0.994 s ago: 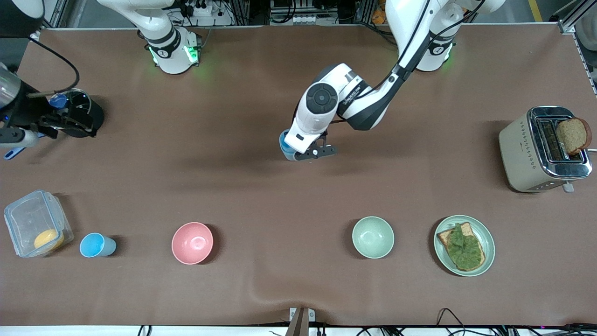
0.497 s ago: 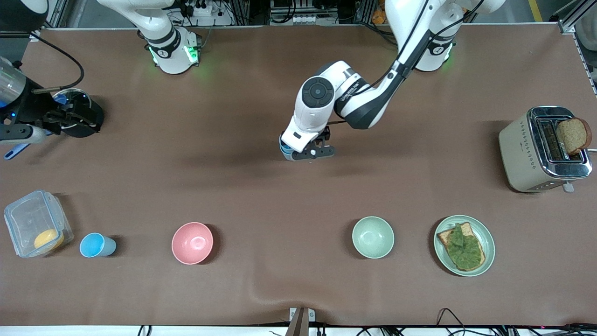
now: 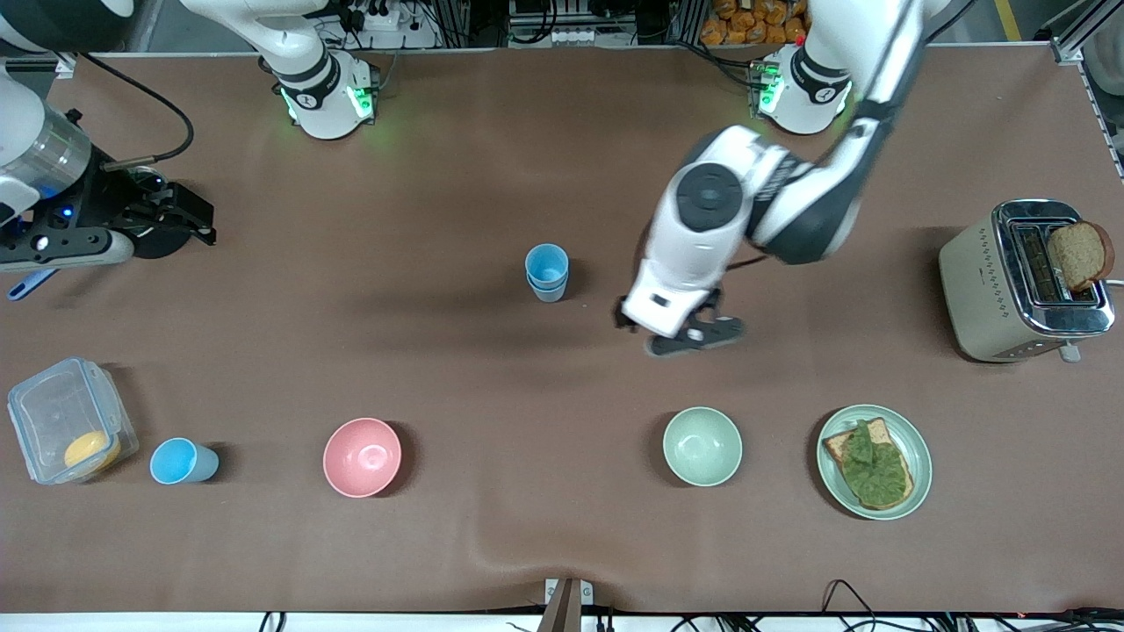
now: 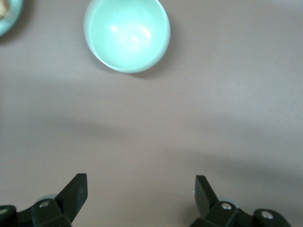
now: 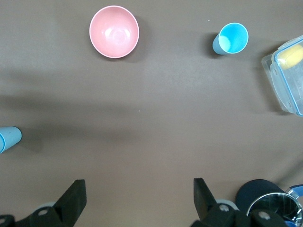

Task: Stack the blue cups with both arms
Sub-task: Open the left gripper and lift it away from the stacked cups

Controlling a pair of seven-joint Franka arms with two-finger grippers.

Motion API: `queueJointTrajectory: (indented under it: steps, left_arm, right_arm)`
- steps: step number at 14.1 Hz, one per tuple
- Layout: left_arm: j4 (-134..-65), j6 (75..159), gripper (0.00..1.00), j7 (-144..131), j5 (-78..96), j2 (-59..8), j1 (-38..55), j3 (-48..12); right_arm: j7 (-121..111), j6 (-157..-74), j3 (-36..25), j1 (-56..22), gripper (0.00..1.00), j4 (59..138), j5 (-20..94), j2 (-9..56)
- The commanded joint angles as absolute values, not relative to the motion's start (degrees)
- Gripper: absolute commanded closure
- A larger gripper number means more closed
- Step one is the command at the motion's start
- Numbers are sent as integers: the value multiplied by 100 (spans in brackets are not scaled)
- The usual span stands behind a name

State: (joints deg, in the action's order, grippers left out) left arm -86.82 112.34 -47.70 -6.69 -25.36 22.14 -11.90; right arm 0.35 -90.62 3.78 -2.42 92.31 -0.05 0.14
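Observation:
Two blue cups (image 3: 546, 272) stand nested in one stack at the middle of the table; its edge also shows in the right wrist view (image 5: 7, 138). A third blue cup (image 3: 183, 461) stands alone near the front camera, between the clear container and the pink bowl, and shows in the right wrist view (image 5: 230, 39). My left gripper (image 3: 678, 332) is open and empty over bare table beside the stack, toward the left arm's end; its own view shows it open (image 4: 141, 194). My right gripper (image 3: 189, 219) is open and empty (image 5: 139, 198) at the right arm's end, beside a black round object (image 3: 158, 239).
A pink bowl (image 3: 362, 456) and a pale green bowl (image 3: 702, 446) stand in the row near the front camera. A clear container (image 3: 66, 421) holds something yellow. A plate with toast (image 3: 874, 461) and a toaster (image 3: 1023, 281) stand toward the left arm's end.
My left gripper let go of the blue cup, leaving it nested on the stack, and moved off toward the left arm's end. My right gripper shifted slightly by the black object.

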Motion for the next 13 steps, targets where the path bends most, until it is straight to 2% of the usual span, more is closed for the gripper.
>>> queueJointTrajectory:
  steps: [1,5,9,13]
  left_arm:
    - [-8280,10409,0,-4125,-800,-2364,1733,-1257]
    - [-8279,9985,0,-3263,-791,-1953,1118,-1257]
    - [-8358,9161,0,-1806,-782,-1347,537,-1222]
    - [-8612,8737,0,-1381,-476,-643,756,-292]
  right_arm:
    - [35,-8930,317,-194,0,9176,-79,26]
    - [18,-8947,316,-202,0,9176,-62,44]
    - [44,-8938,343,-220,0,9185,-53,44]
    - [26,-8868,343,-167,0,9193,-53,44]
